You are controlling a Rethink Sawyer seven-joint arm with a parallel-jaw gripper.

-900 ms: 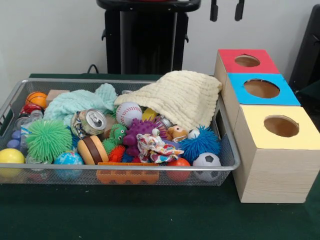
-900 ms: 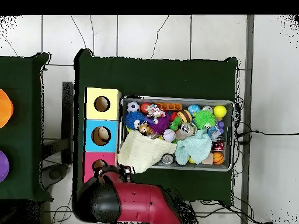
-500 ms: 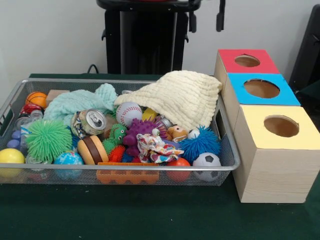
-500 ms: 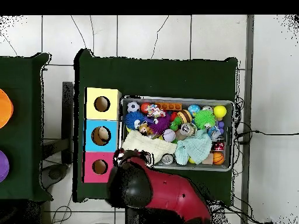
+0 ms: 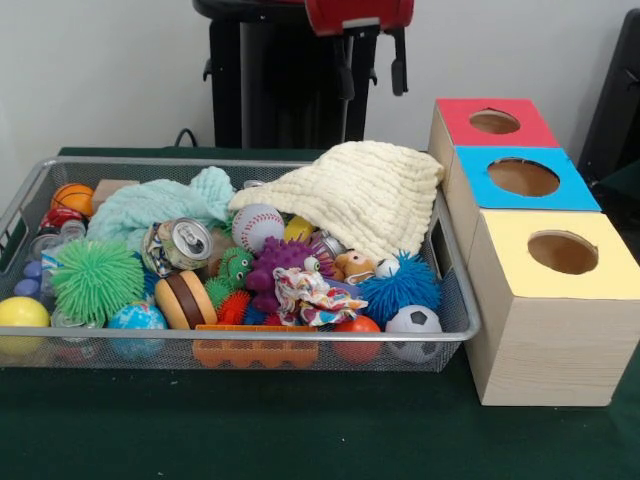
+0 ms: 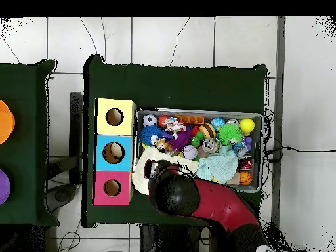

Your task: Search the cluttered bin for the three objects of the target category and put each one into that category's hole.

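Observation:
A wire bin (image 5: 130, 160) holds a jumble of toys: a baseball (image 5: 257, 227), a soccer ball (image 5: 413, 332), a small basketball (image 5: 72, 198), a drink can (image 5: 185, 243), a green spiky ball (image 5: 95, 278) and a blue spiky ball (image 5: 400, 285). A cream cloth (image 5: 350, 195) drapes over the bin's right end and hides what lies under it. My gripper (image 5: 372, 72) hangs open and empty high above that cloth. From overhead the gripper (image 6: 155, 172) sits over the cream cloth (image 6: 141, 172) at the bin's (image 6: 197, 112) corner.
Three wooden boxes stand beside the bin, each with a round hole: red top (image 5: 460, 115), blue top (image 5: 480, 165), yellow top (image 5: 510, 235). A mint cloth (image 5: 150, 203) covers the bin's far left. My red arm (image 6: 210, 205) reaches across the bin's near edge in the overhead view.
The arm has swung from above the red box to above the cream cloth in the bin. In the front view the gripper has come lower and moved left, still open.

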